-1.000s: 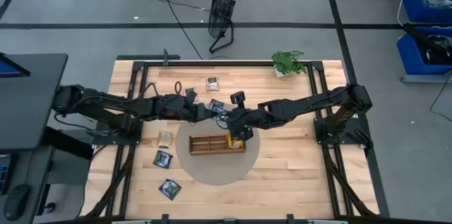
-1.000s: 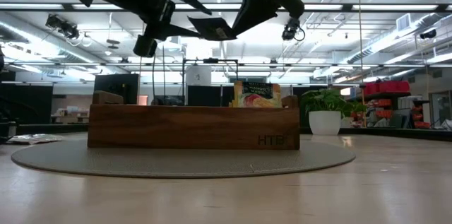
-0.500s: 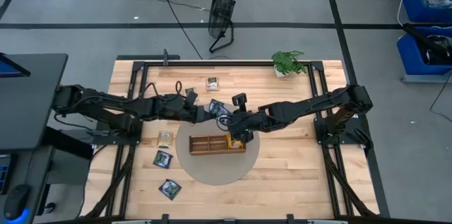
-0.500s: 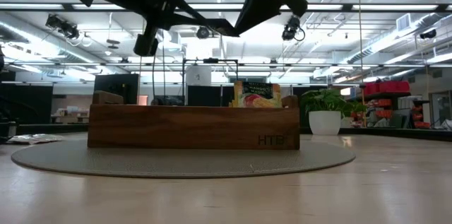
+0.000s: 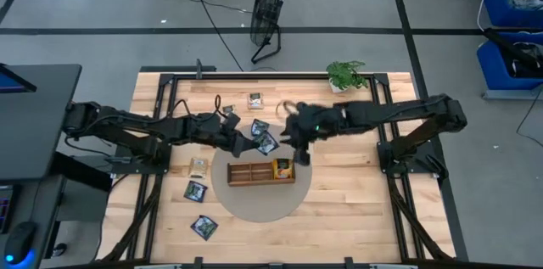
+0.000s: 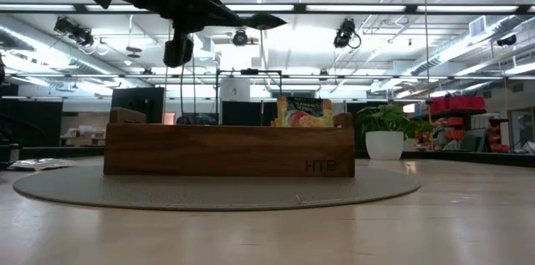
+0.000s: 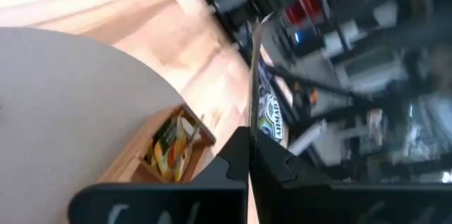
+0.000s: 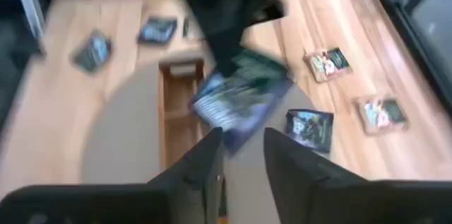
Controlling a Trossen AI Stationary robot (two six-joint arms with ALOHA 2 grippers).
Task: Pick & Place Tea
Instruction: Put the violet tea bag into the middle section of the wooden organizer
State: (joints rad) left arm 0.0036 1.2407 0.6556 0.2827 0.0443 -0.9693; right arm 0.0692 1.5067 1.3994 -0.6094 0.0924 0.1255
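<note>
Now left gripper (image 5: 254,142) clamped tight on dark sachet (image 5: 265,142), holding it roughly flat in air above round mat (image 5: 263,205), just beyond wooden tray (image 5: 246,173). I see right gripper (image 5: 299,152) apart from that sachet, fingers parted, nothing between them, above tray's right end. Orange sachet (image 5: 283,168) stands in tray's right compartment. Other sachets lie flat on table (image 5: 339,210) around mat. "HTB" reads on tray front in low view; "AHMAD" reads on a sachet in left wrist view.
</note>
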